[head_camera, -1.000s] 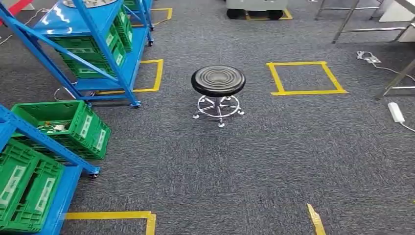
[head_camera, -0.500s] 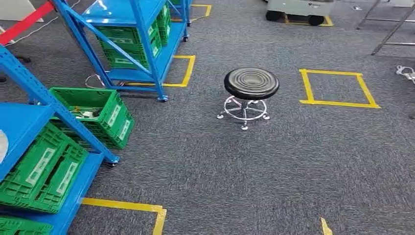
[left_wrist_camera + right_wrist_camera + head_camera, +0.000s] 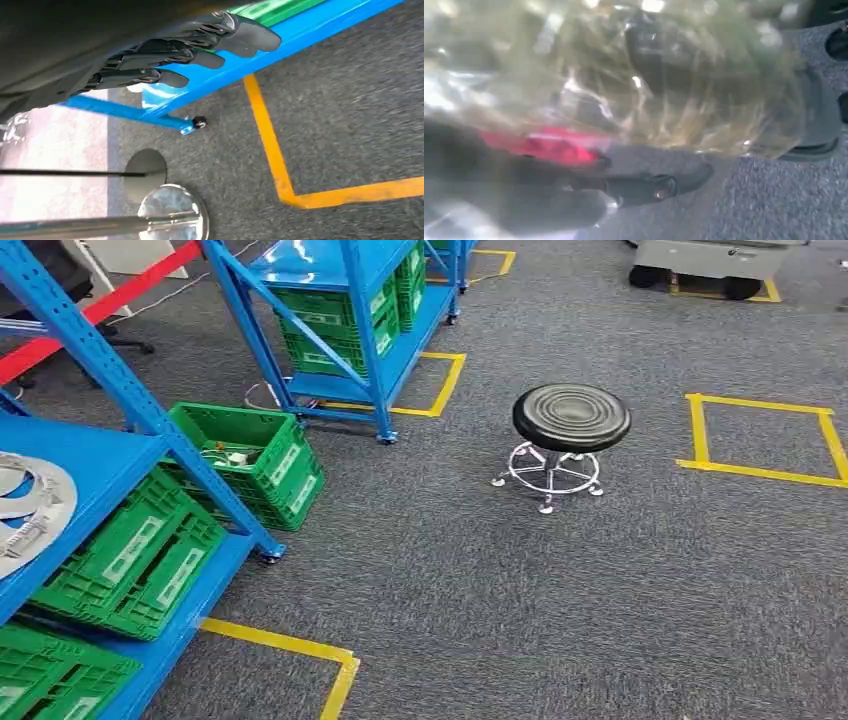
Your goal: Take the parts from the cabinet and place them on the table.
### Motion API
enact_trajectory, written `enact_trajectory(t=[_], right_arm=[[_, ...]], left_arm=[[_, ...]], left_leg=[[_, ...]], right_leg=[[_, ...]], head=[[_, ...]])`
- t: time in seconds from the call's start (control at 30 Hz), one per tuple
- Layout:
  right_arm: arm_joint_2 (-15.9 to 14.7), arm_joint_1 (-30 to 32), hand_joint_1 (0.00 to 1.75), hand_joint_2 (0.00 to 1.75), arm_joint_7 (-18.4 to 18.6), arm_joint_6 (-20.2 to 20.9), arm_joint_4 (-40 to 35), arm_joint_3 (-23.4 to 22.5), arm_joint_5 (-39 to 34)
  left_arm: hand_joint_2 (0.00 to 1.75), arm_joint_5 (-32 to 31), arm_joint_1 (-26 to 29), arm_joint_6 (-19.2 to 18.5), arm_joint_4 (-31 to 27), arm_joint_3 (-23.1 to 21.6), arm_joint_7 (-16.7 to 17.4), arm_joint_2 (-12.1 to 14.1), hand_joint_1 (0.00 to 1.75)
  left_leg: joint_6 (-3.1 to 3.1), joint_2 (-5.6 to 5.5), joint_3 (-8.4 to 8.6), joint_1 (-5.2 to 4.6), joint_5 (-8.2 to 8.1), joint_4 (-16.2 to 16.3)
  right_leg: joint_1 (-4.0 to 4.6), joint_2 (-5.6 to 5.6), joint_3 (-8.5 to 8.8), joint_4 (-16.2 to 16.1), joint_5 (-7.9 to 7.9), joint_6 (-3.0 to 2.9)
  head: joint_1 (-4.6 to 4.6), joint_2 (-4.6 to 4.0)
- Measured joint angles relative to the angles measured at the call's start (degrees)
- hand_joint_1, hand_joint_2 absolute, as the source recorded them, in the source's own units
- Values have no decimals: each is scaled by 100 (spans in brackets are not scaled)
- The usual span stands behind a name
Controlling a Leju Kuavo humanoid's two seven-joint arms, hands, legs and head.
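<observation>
Slippage is the risk: the right hand clutches a crinkly clear bag of parts while walking, the left hand hangs empty with fingers straight, and the stool at centre-right of the head view could trip it.

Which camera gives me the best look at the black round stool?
The head view: the stool stands whole on the carpet, seat and chrome base both clear. The left wrist view looks at blue shelf framing and yellow floor tape instead; the right wrist view is blurred by a shiny bag.
</observation>
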Motion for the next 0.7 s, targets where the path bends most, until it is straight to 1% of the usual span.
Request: enact_trajectory(t=[0.03,0.07,0.1,0.13,0.17,0.2,0.27,0.3,0.33,0.37,0.4,0.43,0.47,0.5,0.53,0.57,0.6,0.63,0.67,0.7], right_arm=[[0,-1,0,0,0,0,0,0,0],[0,-4,0,0,0,0,0,0,0],[0,-12,0,0,0,0,0,0,0],[0,-12,0,0,0,0,0,0,0],[0,-11,0,0,0,0,0,-2,0],[0,-9,0,0,-2,0,0,0,0],[0,-35,0,0,-2,-4,0,-2,0],[-2,-52,0,0,-2,-4,0,-2,0],[-2,-60,0,0,0,-4,0,0,0],[-2,-49,0,0,2,-4,-9,-2,0],[-4,-40,0,0,-15,-4,-9,-2,0],[-4,-33,0,0,-22,-4,-9,-2,0],[-4,-26,0,0,-22,-4,-9,0,0],[-4,-24,0,0,-22,-6,-9,0,0],[-4,-20,0,0,-22,-4,-9,2,0],[-4,-19,0,0,-6,-4,-9,4,0],[-7,-20,0,0,-7,-6,-9,7,0],[-11,-23,0,0,-9,-6,-9,7,0],[-9,-27,0,0,-7,-6,-9,5,0],[-11,-27,0,0,-50,-6,-18,2,-2]], left_arm=[[0,0,5,2,9,-20,0,0,0],[0,0,7,2,20,-35,0,0,0],[0,0,4,2,26,-39,0,2,0],[0,0,-2,2,28,-44,0,4,0],[0,0,-27,2,35,-50,0,15,0],[0,0,-55,2,35,-70,-2,15,0],[0,0,-46,2,46,-98,-4,17,0],[0,0,-41,2,48,-120,-4,20,0],[0,0,-34,2,48,-129,-4,17,0],[0,0,-42,2,48,-131,-4,24,0],[0,-2,-62,2,50,-133,-4,20,0],[0,-2,-71,2,50,-135,-4,13,0],[0,-2,-74,2,50,-135,-4,9,0],[0,-2,-72,2,52,-138,-4,7,0],[0,0,-67,2,57,-138,-4,7,0],[0,0,-67,2,57,-140,-4,7,0],[0,0,-68,2,59,-140,-4,2,0],[0,0,-70,2,59,-142,-4,-2,0],[0,0,-70,2,59,-142,-4,0,0],[0,-2,-89,2,61,-146,-4,2,0]], left_leg=[[5,5,65,0,151,-126],[20,23,256,-1,415,-506],[43,88,520,-6,680,-1003],[87,329,768,-28,867,-1453],[95,528,851,-90,800,-1650],[147,461,835,-81,805,-1658],[183,354,789,-104,808,-1659],[234,299,800,-94,834,-1702],[279,268,837,-58,867,-1745],[305,214,830,-50,880,-1748],[310,162,814,-49,883,-1748],[312,103,807,-50,884,-1747],[316,37,805,-52,886,-1744],[316,-20,811,-53,886,-1744],[315,-90,826,-52,885,-1743],[309,-156,838,-49,882,-1742],[301,-223,856,-43,876,-1740],[281,-289,876,-36,864,-1738],[247,-342,849,-64,852,-1725],[223,-397,825,-65,849,-1678]], right_leg=[[8,-61,3,0,-13,2],[13,-127,33,0,-24,4],[17,-182,61,0,-39,14],[29,-233,91,0,-54,32],[75,-279,85,24,-87,67],[80,-328,72,30,-92,90],[68,-444,107,16,-95,120],[69,-497,135,11,-111,165],[40,-322,82,79,-191,210],[32,-37,-30,315,-355,230],[22,98,-234,733,-572,243],[22,153,-491,1265,-804,251],[24,173,-727,1725,-953,254],[25,179,-849,1930,-953,256],[24,181,-825,1821,-782,250],[20,185,-686,1474,-530,242],[9,219,-450,955,-238,235],[-16,364,-178,367,35,234],[-40,654,-65,161,-37,236],[-52,652,-9,35,-54,205]], head=[[0,0],[0,0],[0,0],[-2,0],[-2,0],[2,0],[2,0],[-6,0],[-7,0],[35,0],[44,0],[42,0],[41,0],[41,0],[39,0],[42,0],[39,0],[46,0],[50,0],[48,0]])
